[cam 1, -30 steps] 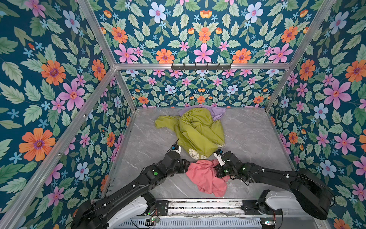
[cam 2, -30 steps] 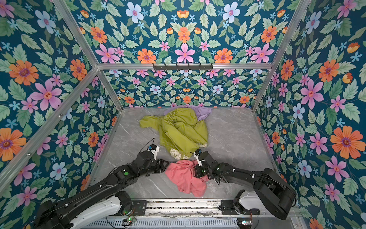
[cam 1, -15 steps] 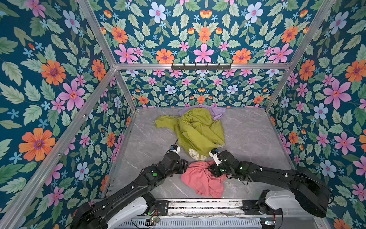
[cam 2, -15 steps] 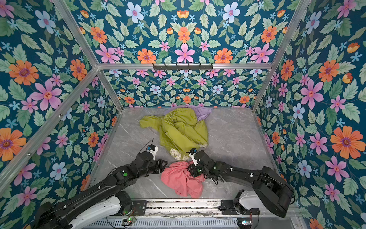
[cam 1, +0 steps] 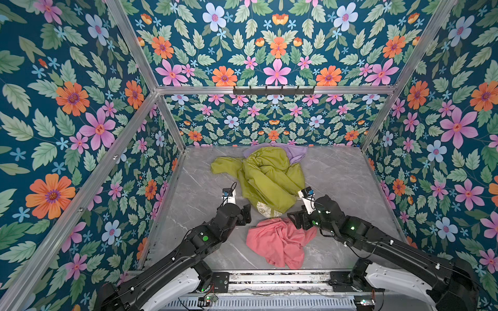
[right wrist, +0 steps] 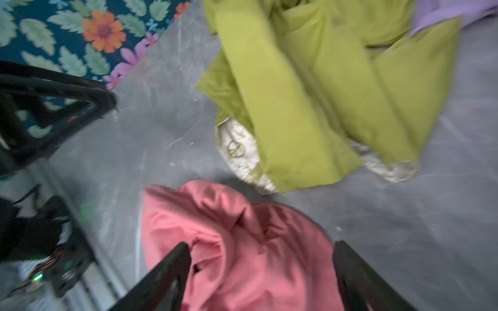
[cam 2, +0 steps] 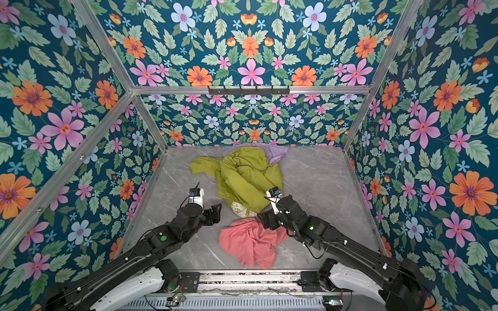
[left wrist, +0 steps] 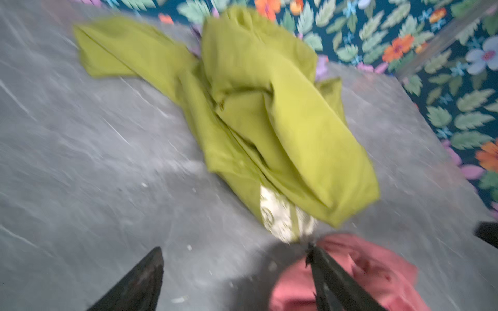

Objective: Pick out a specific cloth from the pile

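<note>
Right pincer (right wrist: 262, 244) and left pincer (left wrist: 234, 249) gape empty; I should rise without snagging the pink cloth (cam 1: 280, 242) beside the pile (cam 1: 269, 177).

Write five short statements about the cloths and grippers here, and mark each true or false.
1. The salmon-pink cloth lies on the table, not lifted. True.
2. The right gripper is clamped shut on the salmon-pink cloth. False: its jaws stand open over that cloth.
3. The lilac cloth covers the olive-green cloth. False: it only peeks out at the green cloth's far side.
4. A pale patterned cloth shows beneath the olive-green cloth's near edge. True.
5. The left gripper is open. True.
</note>
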